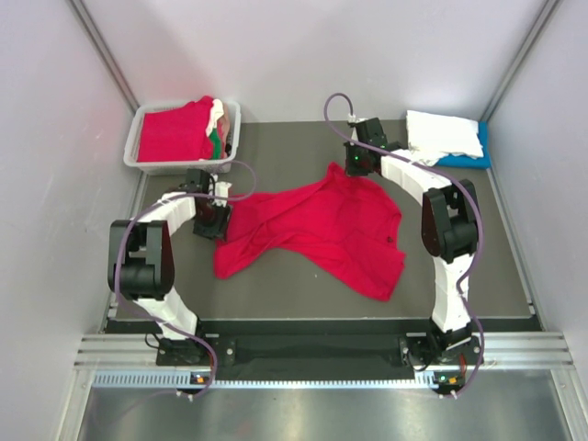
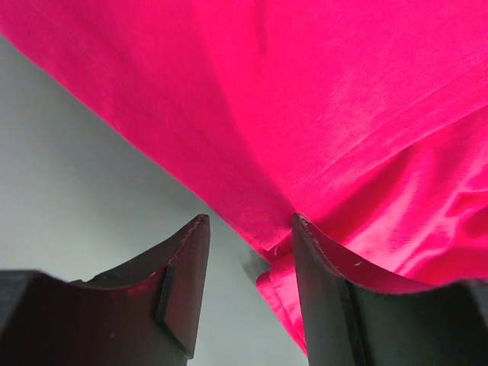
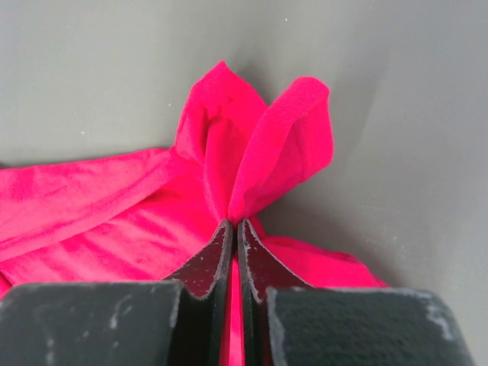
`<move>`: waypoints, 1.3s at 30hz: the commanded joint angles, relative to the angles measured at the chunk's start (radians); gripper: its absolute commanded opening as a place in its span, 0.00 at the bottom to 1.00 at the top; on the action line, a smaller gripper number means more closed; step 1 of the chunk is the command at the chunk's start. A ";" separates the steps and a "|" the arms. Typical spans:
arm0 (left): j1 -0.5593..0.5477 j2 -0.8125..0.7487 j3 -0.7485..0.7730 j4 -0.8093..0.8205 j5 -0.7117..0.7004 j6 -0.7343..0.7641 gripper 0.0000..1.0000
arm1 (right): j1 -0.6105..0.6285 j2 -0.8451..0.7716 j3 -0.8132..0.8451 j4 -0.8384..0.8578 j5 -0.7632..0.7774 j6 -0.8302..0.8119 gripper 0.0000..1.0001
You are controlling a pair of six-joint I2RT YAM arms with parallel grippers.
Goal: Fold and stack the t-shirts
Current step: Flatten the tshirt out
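One red t-shirt point(image 1: 322, 230) lies crumpled and partly spread across the dark table. My right gripper point(image 1: 354, 167) is at its far edge, shut on a bunched fold of the red cloth point(image 3: 259, 145), which puffs out beyond the fingertips of the right gripper point(image 3: 235, 223). My left gripper point(image 1: 213, 223) sits low at the shirt's left edge. In the left wrist view the left gripper point(image 2: 250, 223) stands open; a hem corner of the shirt point(image 2: 305, 99) reaches into the gap beside the right finger point(image 2: 320, 290), ungripped.
A pale plastic tub point(image 1: 179, 167) at the back left holds more red shirts point(image 1: 175, 133). A folded white shirt point(image 1: 444, 133) rests on a blue one point(image 1: 482, 152) at the back right. Pale walls close in both sides.
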 commanded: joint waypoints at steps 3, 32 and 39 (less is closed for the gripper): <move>0.005 0.002 -0.052 0.036 -0.041 0.005 0.52 | -0.004 -0.056 0.032 0.025 -0.014 0.007 0.00; -0.006 -0.076 -0.010 0.019 -0.038 -0.010 0.45 | -0.004 -0.059 -0.009 0.051 -0.030 0.010 0.00; -0.008 -0.067 -0.018 0.020 -0.032 -0.013 0.44 | -0.004 -0.059 -0.008 0.054 -0.029 0.010 0.00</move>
